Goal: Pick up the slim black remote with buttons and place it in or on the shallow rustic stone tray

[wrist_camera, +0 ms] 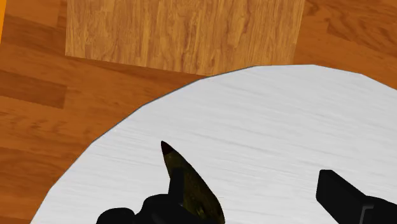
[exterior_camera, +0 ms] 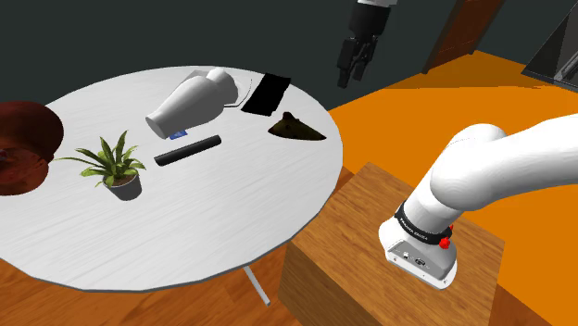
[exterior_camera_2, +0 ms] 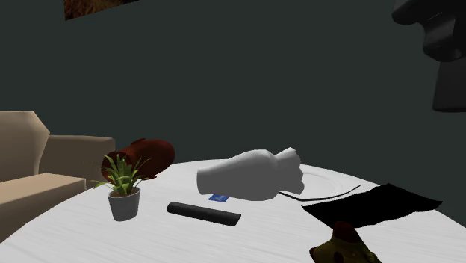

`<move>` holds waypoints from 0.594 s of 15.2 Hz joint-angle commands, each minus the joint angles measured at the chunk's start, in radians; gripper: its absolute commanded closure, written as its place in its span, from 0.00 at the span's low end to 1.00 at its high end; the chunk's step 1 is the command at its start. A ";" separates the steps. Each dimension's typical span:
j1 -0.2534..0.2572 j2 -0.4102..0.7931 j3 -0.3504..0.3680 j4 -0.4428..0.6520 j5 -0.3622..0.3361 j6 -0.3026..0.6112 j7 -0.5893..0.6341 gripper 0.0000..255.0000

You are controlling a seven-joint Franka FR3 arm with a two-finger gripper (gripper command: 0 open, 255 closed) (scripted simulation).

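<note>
table [exterior_camera: 185,231]: round, white top with fine streaks.
jug [exterior_camera: 194,102]: smooth and white with a narrow waist, lying on its side.
remote [exterior_camera: 188,150]: slim black bar with rounded ends, flat on the table. In the shoulder view it lies at 6 o'clock of the jug, apart from it.
tray [exterior_camera: 296,128]: shallow dark wedge, mottled olive-brown and rough-looking. It sits near the table's rim at about 3 o'clock of the remote, well apart.
gripper [exterior_camera: 350,76]: all black, up in the air at 1 o'clock of the tray. In the wrist view its fingers [wrist_camera: 343,198] stand wide apart — nothing clasped.
plant [exterior_camera: 116,167]: spiky green leaves in a small grey pot, at 8 o'clock of the remote.
sheet [exterior_camera: 266,94]: flat black rectangle — at 3 o'clock of the jug.
stand [exterior_camera: 343,231]: wood-grained box.
</note>
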 commanded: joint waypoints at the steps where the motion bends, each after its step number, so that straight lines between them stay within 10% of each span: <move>1: 0.000 0.000 0.000 0.000 0.000 0.000 0.000 0.00; 9: 0.087 0.287 0.021 0.094 -0.014 0.212 -0.174 0.00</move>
